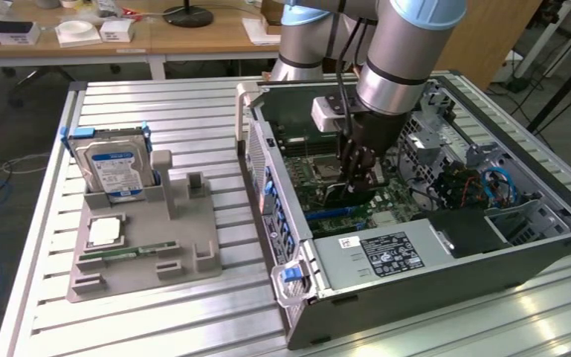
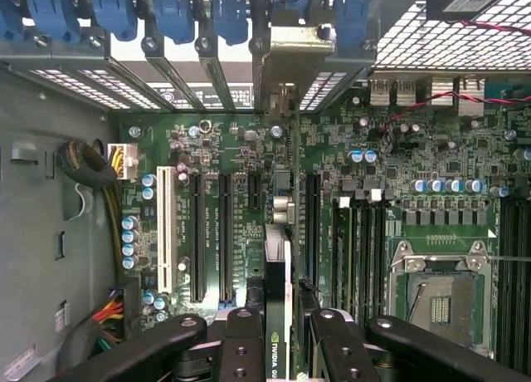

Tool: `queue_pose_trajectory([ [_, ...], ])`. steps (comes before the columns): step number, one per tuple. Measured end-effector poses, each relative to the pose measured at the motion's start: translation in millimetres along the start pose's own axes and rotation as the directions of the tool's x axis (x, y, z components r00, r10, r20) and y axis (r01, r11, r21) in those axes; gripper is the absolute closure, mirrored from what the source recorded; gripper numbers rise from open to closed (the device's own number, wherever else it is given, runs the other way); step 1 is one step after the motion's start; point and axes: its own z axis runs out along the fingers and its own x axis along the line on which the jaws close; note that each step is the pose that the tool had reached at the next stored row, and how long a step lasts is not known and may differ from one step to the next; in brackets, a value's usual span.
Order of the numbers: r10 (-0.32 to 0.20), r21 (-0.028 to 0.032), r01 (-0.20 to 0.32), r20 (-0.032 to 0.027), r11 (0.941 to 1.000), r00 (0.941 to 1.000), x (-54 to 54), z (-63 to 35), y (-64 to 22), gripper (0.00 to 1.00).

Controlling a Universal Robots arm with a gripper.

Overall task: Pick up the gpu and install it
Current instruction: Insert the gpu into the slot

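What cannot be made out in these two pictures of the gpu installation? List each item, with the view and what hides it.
- The bottom edge of the gpu and the slot under it: wrist view, the card is seen edge-on and covers them.
- The same contact: exterior view, the gripper and arm stand in front.
- The power supply label wording: exterior view, print too small to read.
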Motion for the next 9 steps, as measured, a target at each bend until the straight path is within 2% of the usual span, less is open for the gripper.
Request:
queue_pose_trajectory([
  [9, 0.0, -0.0001, 0.0, -0.0004, 1.0, 1.0, 0.2, 4.7, 1.8, 0.74],
])
